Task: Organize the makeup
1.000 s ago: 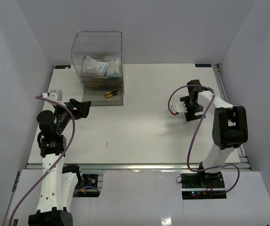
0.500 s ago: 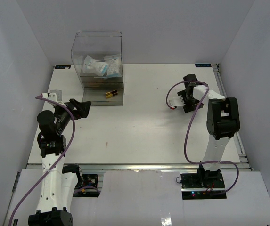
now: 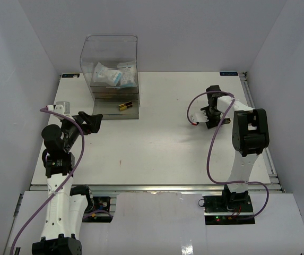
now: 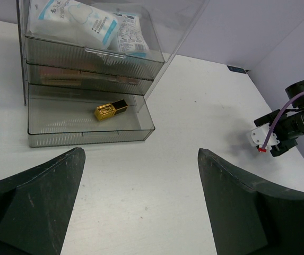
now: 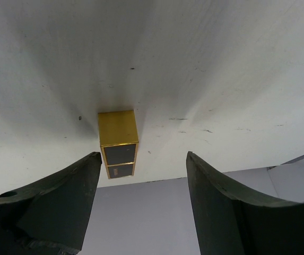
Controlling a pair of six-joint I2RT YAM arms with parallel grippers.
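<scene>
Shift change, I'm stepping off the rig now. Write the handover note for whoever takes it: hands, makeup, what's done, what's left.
Left hand: open, empty, facing the clear drawer box.
Right hand: open, straddling a gold-and-black tube on the table, not clamped.
Done: packets in the top tray; one gold tube in the open bottom drawer.
Left: grip the tube on the table, carry it to the bottom drawer, then probably shut that drawer.
</scene>
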